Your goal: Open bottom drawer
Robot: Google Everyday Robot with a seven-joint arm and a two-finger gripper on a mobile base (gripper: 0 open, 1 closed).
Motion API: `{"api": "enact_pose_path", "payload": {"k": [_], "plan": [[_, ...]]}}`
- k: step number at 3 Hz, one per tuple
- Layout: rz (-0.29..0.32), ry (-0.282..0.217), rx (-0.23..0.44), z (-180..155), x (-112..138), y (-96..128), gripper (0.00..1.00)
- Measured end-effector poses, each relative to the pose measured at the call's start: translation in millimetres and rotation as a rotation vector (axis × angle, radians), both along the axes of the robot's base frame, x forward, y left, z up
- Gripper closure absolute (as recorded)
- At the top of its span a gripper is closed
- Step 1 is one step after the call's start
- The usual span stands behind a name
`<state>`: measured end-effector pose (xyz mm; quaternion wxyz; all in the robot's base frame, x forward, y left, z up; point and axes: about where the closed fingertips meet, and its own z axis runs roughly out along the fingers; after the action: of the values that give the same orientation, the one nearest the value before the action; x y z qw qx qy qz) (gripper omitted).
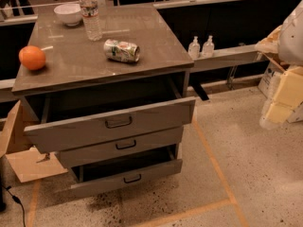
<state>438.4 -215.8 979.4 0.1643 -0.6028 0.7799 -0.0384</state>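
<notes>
The grey cabinet [94, 60] has three drawers. The bottom drawer [94, 186] is the lowest one, a shallow grey panel with a small dark loop handle [132, 178]. It stands pulled out, with a dark gap above its front. The taller top drawer [71, 131] is pulled out too. The slim middle drawer [156, 138] sits further back between them. My gripper [280, 100], white and pale yellow, hangs at the right edge of the view, well to the right of the cabinet and apart from every drawer.
On the cabinet top are an orange [32, 57], a white bowl [67, 13], a water bottle [90, 14] and a can lying on its side [121, 50]. Two small bottles [201, 46] stand on a ledge behind. Cardboard [26, 162] lies on the floor at the left.
</notes>
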Motion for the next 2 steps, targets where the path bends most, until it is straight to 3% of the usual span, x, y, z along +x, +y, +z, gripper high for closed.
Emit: {"api": "enact_pose_path", "payload": {"k": [2], "plan": [[-0.007,-0.004,0.009,-19,-1,-8,0.00]]}}
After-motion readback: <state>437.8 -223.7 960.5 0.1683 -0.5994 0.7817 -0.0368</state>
